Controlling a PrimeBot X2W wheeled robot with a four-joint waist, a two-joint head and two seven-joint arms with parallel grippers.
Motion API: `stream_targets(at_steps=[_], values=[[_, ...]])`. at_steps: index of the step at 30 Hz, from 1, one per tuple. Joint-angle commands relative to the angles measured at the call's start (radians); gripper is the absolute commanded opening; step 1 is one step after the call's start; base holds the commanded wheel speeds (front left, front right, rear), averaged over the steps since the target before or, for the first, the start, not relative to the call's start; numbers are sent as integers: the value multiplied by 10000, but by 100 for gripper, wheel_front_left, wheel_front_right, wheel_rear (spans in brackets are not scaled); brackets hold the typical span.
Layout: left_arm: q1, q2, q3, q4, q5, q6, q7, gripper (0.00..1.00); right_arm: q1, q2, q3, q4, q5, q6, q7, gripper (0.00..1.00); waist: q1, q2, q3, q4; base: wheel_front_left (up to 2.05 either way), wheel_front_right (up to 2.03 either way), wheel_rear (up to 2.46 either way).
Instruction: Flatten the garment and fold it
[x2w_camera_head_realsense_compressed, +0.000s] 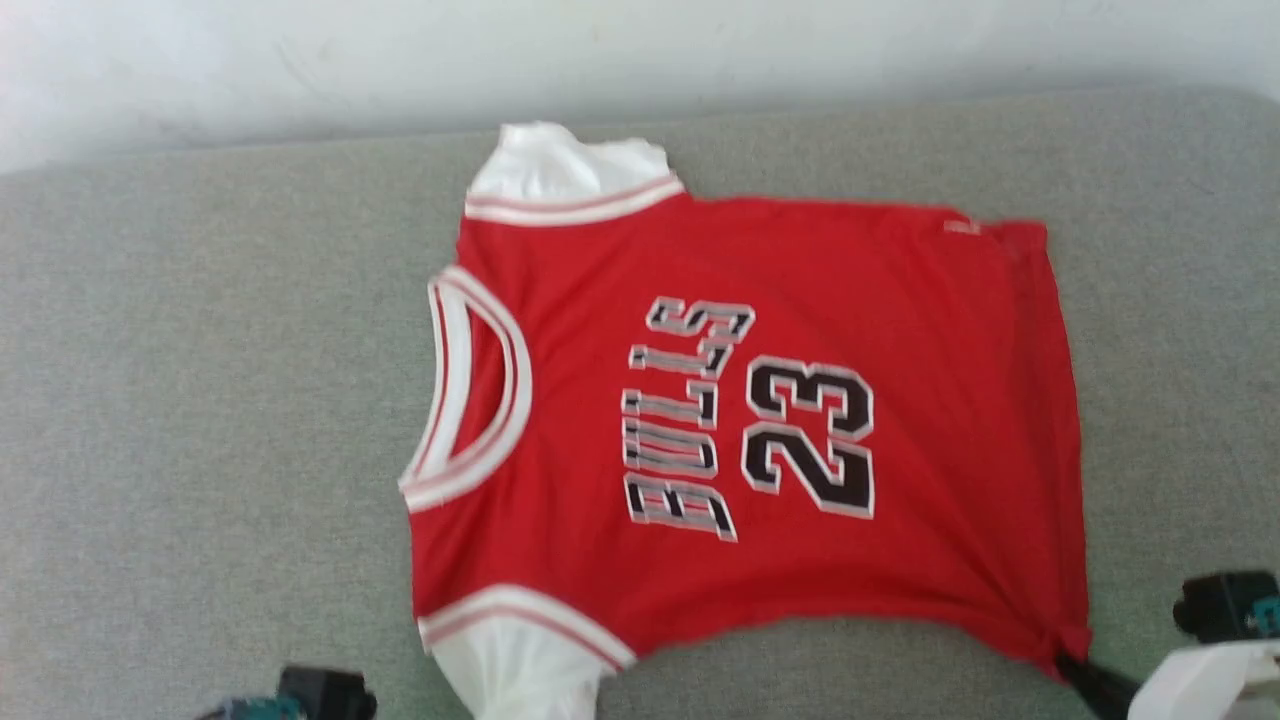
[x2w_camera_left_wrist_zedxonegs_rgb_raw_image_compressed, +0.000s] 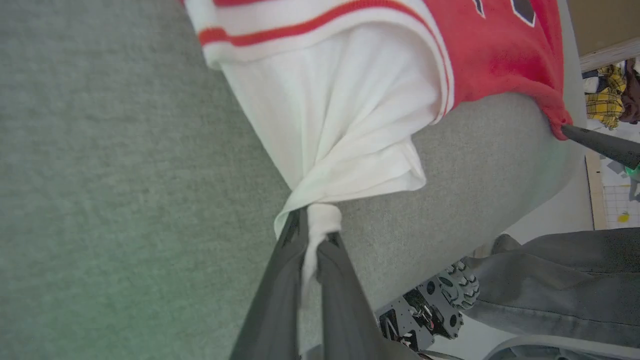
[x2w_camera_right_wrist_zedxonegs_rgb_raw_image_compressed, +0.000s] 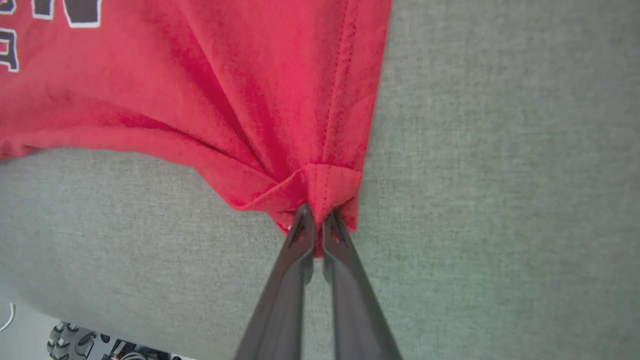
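The garment (x2w_camera_head_realsense_compressed: 760, 420), a red jersey with white sleeves and black lettering, lies spread face up on the grey table (x2w_camera_head_realsense_compressed: 200, 420), collar to the left and hem to the right. My left gripper (x2w_camera_left_wrist_zedxonegs_rgb_raw_image_compressed: 316, 225) is shut on the bunched end of the near white sleeve (x2w_camera_left_wrist_zedxonegs_rgb_raw_image_compressed: 340, 125). My right gripper (x2w_camera_right_wrist_zedxonegs_rgb_raw_image_compressed: 317, 216) is shut on the near red hem corner (x2w_camera_right_wrist_zedxonegs_rgb_raw_image_compressed: 320, 185), which puckers into folds at the pinch. In the head view the right gripper (x2w_camera_head_realsense_compressed: 1062, 660) holds that corner at the lower right. The left wrist view shows the right gripper's fingers (x2w_camera_left_wrist_zedxonegs_rgb_raw_image_compressed: 600, 142) at the same corner.
The table's far edge meets a white wall (x2w_camera_head_realsense_compressed: 640, 60). Its near edge runs just below both grippers, with the robot's wheeled base (x2w_camera_left_wrist_zedxonegs_rgb_raw_image_compressed: 425, 310) beneath. Grey fabric (x2w_camera_left_wrist_zedxonegs_rgb_raw_image_compressed: 560, 285) and a yellow plaid cloth (x2w_camera_left_wrist_zedxonegs_rgb_raw_image_compressed: 605, 97) lie beyond the table's edge.
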Motion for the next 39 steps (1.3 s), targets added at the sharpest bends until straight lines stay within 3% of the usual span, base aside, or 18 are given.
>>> stream_targets(at_steps=[1, 9, 15, 27, 32, 39], values=[[340, -15, -136, -13, -211, 101, 211, 0, 305, 32, -36, 42, 67, -7, 232, 0, 2, 0, -276, 60, 0, 0, 0], [1361, 213, -213, -634, -1016, 485, 880, 0, 1408, 360, -581, -158, 294, -7, 1447, 0, 2, 0, -775, 222, 0, 0, 0], [1596, 334, 208, -1297, -1044, 565, 404, 0, 1697, 579, -1053, -781, 327, -7, 1483, 0, 2, 0, -854, 314, 0, 0, 0], [-773, 759, 1150, -2117, 844, 150, -935, 0, -162, 136, -1262, -1754, -511, -7, -324, 0, 2, 0, 323, 121, 0, 0, 0], [-1963, 911, 1252, -1918, 1335, -68, -903, 0, -1258, -52, -1152, -1601, -858, -7, -853, 0, 2, 0, 1182, -76, 0, 0, 0], [-3377, 595, 1143, -1087, 1620, -626, -1211, 0, -2260, -201, -894, -973, -1106, -7, -1043, 0, 2, 0, 2040, -241, 0, 0, 0]])
